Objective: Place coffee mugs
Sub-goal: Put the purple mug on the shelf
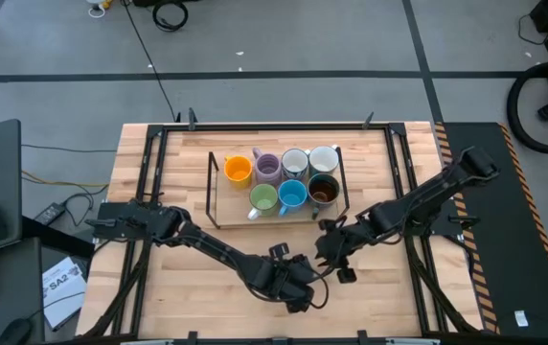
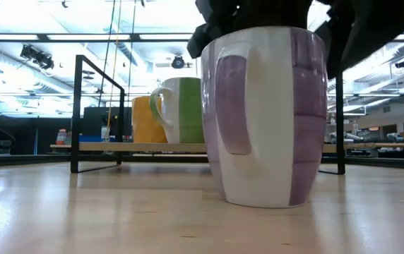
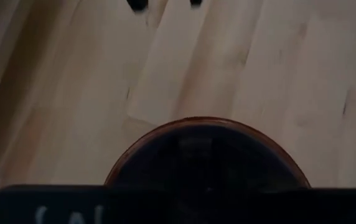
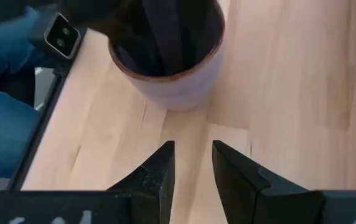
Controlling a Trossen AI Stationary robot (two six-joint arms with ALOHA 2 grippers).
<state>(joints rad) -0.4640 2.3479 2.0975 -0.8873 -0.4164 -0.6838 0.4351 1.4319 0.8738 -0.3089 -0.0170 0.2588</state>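
Wooden table (image 1: 159, 287) holds a lilac mug (image 2: 265, 116), left gripper (image 1: 293, 287) inside it, jaws' state unclear; right gripper (image 4: 192, 163) released.

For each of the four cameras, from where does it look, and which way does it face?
High: above the table, facing straight down; both arms and the rack.
Low: at table-top height, facing level across; lilac mug close, dark arm parts above.
Left wrist: on the left gripper, looking down into the mug.
Right wrist: behind the open right gripper, facing the mug.
Shared: low and both wrist views show the lilac mug.
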